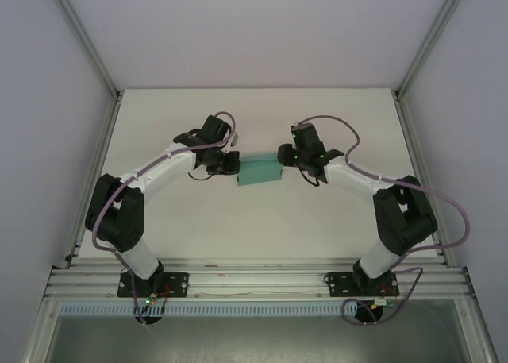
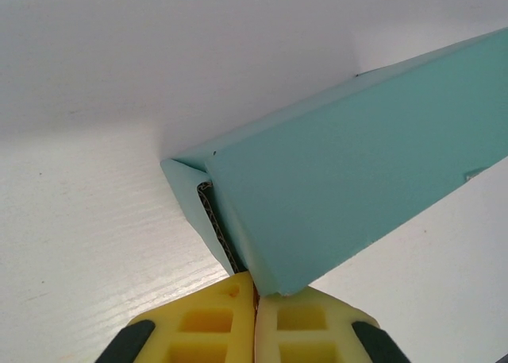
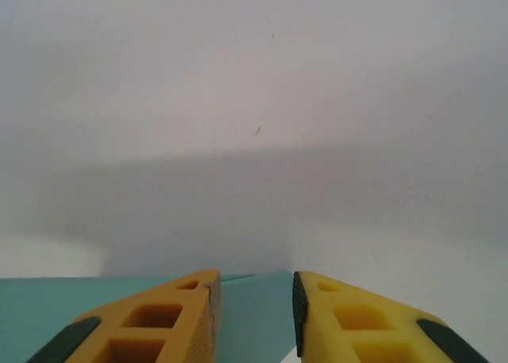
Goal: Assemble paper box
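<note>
Paper box (image 1: pixel 259 171) between inward-bent arms (image 1: pixel 161 172).

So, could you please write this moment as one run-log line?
paper box: folded into box shape | left gripper: shut on its corner | right gripper: open, over its other end

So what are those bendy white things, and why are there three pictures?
They are two robot arms bolted to a white table. One picture looks down from above; the other two come from little cameras on each wrist. Between the arms is a teal paper box. The left end effector, the yellow pincher, is pinched shut on one corner of it. The right end effector has its fingers apart over the box's other end.
</note>
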`<state>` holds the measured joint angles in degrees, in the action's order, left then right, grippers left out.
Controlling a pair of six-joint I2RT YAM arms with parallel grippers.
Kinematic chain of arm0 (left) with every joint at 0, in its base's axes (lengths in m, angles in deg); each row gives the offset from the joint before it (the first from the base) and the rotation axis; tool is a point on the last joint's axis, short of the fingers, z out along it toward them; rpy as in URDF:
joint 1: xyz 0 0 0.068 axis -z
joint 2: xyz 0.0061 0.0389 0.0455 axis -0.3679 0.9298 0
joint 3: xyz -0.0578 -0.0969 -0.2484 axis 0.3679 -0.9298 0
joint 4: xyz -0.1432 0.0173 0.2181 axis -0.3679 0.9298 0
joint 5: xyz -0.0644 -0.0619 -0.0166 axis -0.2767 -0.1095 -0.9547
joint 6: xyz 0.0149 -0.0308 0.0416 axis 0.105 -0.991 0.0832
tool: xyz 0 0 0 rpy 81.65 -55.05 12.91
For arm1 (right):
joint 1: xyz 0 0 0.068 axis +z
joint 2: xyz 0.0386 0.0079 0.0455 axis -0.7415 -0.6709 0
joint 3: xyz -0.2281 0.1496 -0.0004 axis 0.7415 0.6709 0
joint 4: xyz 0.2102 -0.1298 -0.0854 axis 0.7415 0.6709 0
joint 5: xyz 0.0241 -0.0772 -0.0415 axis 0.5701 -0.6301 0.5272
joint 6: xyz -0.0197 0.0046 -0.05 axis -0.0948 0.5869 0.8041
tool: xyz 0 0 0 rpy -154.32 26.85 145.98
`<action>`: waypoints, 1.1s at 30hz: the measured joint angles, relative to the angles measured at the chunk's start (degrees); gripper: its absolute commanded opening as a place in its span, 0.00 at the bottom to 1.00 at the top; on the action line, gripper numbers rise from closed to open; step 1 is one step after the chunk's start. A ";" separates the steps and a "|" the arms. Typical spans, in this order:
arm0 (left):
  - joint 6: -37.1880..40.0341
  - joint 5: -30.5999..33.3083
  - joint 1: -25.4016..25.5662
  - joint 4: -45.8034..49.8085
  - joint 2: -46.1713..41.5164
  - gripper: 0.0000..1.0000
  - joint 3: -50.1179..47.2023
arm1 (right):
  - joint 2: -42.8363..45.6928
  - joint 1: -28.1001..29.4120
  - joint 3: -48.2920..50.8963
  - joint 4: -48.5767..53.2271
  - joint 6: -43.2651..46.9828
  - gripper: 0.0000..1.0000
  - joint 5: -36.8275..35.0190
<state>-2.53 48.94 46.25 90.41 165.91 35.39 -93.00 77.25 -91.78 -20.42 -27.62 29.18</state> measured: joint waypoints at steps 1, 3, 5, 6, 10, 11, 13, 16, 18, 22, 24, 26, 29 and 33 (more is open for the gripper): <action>0.00 0.02 0.00 0.13 -0.04 0.10 0.00 | 0.13 0.61 0.74 -1.16 1.20 0.31 -1.22; 0.04 0.22 0.00 0.83 -0.22 0.17 0.02 | 0.33 2.49 1.90 -3.34 3.19 0.30 -5.25; 0.13 0.24 0.00 1.88 -0.22 0.19 0.31 | 0.35 4.35 2.97 -5.38 4.37 0.30 -9.09; 0.11 0.17 0.00 2.32 -0.24 0.22 0.57 | 0.35 5.14 3.65 -6.67 4.63 0.30 -10.86; 0.68 0.09 0.00 3.10 -0.96 0.38 0.68 | 0.02 6.56 5.90 -11.56 4.81 0.24 -13.73; 0.94 0.42 0.11 3.72 -1.27 0.43 0.68 | -0.31 6.80 6.10 -12.52 4.81 0.24 -14.10; 1.05 1.36 0.17 6.03 -2.19 0.47 0.68 | -0.92 7.04 6.29 -14.34 4.76 0.24 -14.95; 1.01 2.58 0.15 8.55 -4.37 0.61 0.63 | -1.09 7.13 7.04 -16.15 4.74 0.24 -15.50; 0.24 3.74 0.00 9.55 -6.43 0.69 0.63 | -0.85 7.28 7.69 -16.98 4.76 0.24 -15.72; -2.64 3.26 -2.21 7.80 -8.61 0.73 0.61 | -0.72 7.32 8.31 -18.01 4.81 0.24 -15.69; -4.70 0.85 -4.59 3.72 -8.28 0.72 0.13 | -0.81 7.32 8.28 -18.18 4.79 0.24 -15.72; -6.40 -1.64 -6.58 -0.22 -7.32 0.72 -0.46 | -0.90 7.32 8.24 -18.21 4.79 0.24 -15.72; -8.07 -5.07 -8.13 -4.74 -4.31 0.69 -0.76 | -0.90 7.32 8.24 -18.21 4.76 0.24 -15.72; -9.60 -8.31 -8.33 -9.31 -1.09 0.56 -3.54 | -1.14 7.32 8.15 -18.27 4.33 0.23 -15.72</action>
<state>-12.13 40.64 37.93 81.10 164.82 31.85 -94.13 84.57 -83.63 -38.69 -23.30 13.46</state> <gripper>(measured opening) 0.622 0.232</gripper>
